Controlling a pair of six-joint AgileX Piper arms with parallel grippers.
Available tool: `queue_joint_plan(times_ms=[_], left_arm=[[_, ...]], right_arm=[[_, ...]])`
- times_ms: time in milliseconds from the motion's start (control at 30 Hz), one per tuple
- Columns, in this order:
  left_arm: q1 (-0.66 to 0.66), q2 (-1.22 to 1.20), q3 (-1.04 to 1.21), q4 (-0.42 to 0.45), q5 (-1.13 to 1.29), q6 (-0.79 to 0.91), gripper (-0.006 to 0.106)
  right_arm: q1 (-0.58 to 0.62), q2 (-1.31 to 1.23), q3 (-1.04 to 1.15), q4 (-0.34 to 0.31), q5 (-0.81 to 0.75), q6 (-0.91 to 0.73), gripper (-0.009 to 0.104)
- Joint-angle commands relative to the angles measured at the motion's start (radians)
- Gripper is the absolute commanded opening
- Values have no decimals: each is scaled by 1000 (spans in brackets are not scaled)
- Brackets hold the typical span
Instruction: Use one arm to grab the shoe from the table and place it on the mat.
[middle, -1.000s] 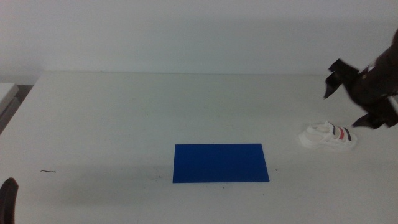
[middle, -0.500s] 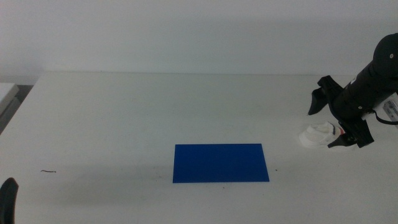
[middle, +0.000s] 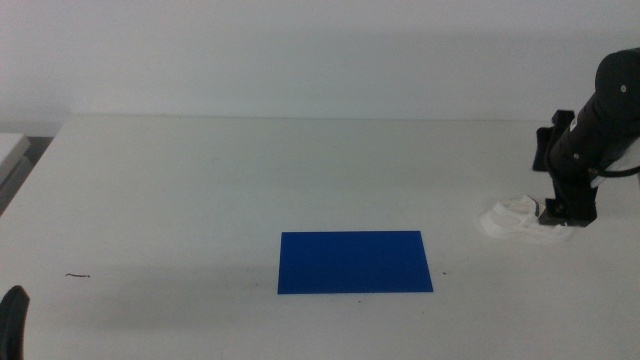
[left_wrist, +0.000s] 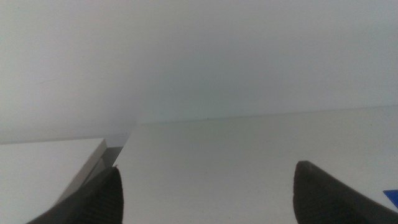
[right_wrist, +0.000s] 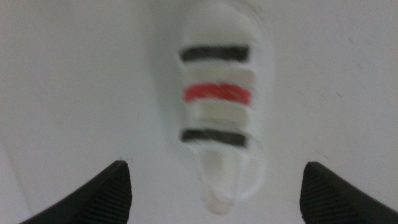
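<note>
The white shoe (middle: 506, 218) with red and dark stripes lies on the white table (middle: 200, 180), right of the dark-blue mat (middle: 355, 262). My right gripper (middle: 566, 214) points straight down over the shoe's toe end and hides that part. In the right wrist view the shoe (right_wrist: 217, 93) lies between the two jaws of my right gripper (right_wrist: 214, 193), which stand wide apart on either side of it, just above it. My left gripper (middle: 12, 318) waits at the bottom left corner; in the left wrist view it (left_wrist: 208, 199) is open and empty.
A small dark scrap (middle: 78, 275) lies on the table at the left. A white surface (middle: 10, 150) adjoins the table's left edge. The mat lies bare in the middle of the table.
My right arm has swung in and down over the shoe. Its gripper has turned from sideways to pointing straight down and now covers the shoe's toe end. The shoe has not moved.
</note>
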Motion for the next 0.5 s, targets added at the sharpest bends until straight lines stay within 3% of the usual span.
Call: queue_joint_plan(times_ms=[0, 100, 367, 467], left_arm=[[-1, 5, 1, -4, -13, -3, 94], [-1, 5, 1, -4, -13, -3, 94], [-1, 5, 1, -4, -13, -3, 94], [-1, 5, 1, -4, -13, -3, 94]], right_arm=[[1, 5, -22, -64, 7, 53, 93], [1, 49, -45, -76, 20, 63, 93], [1, 156, -61, -35, -19, 51, 92], [1, 174, -61, -30, -42, 51, 86]])
